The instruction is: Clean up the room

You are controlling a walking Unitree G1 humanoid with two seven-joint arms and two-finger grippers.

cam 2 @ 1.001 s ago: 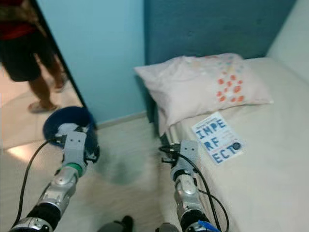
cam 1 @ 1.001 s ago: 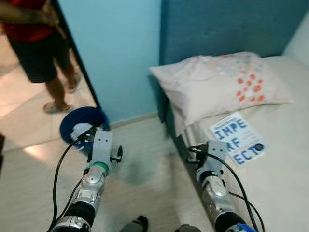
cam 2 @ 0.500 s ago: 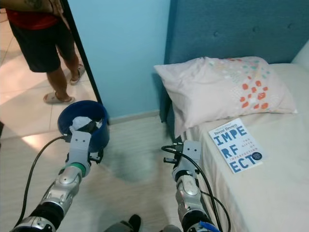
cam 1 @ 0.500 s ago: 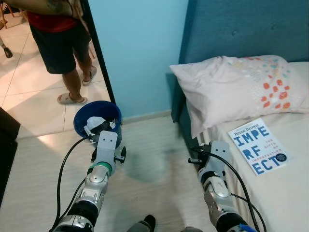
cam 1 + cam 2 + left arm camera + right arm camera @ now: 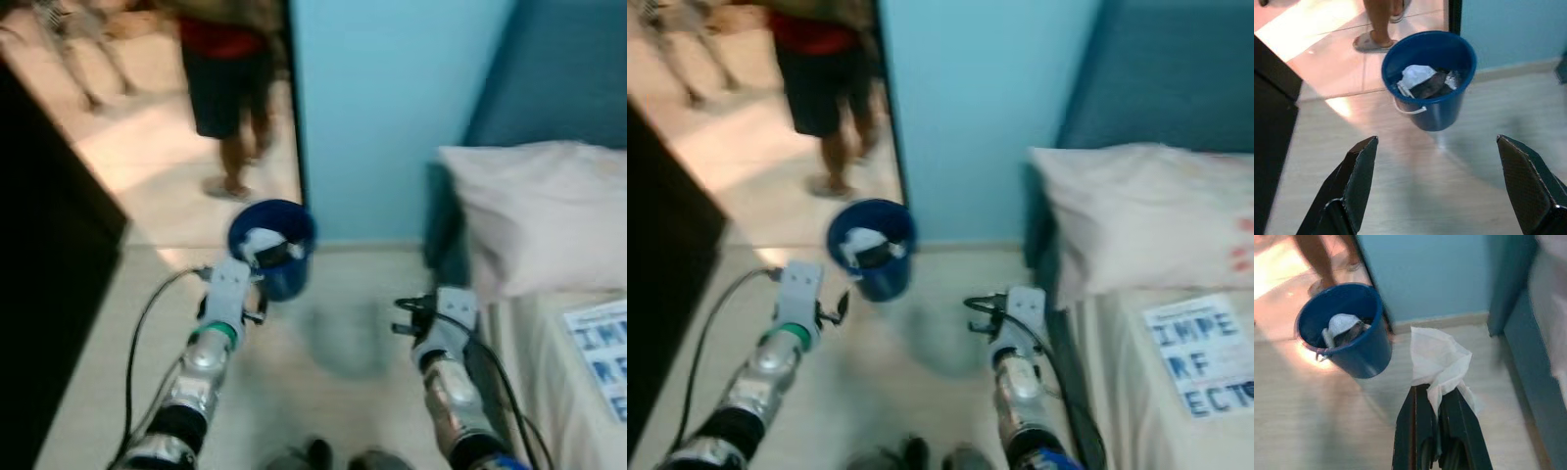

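A person's legs [image 5: 233, 127] stand in the doorway. Just before them on the floor sits the blue bucket [image 5: 1430, 78], holding crumpled trash. The left end effector [image 5: 1437, 191] hangs wide open and empty near it. The right end effector [image 5: 1440, 423] pinches a white tissue [image 5: 1439, 363] beside the bed [image 5: 1176, 411], where a pillow [image 5: 1146, 211] and book [image 5: 1205, 354] lie.

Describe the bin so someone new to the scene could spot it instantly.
Start at the light blue wall left of the bed's dark blue headboard. At its foot, by the doorway, stands a round blue plastic bucket with a white handle. It is the one open container on the pale floor, already holding crumpled white and dark rubbish.
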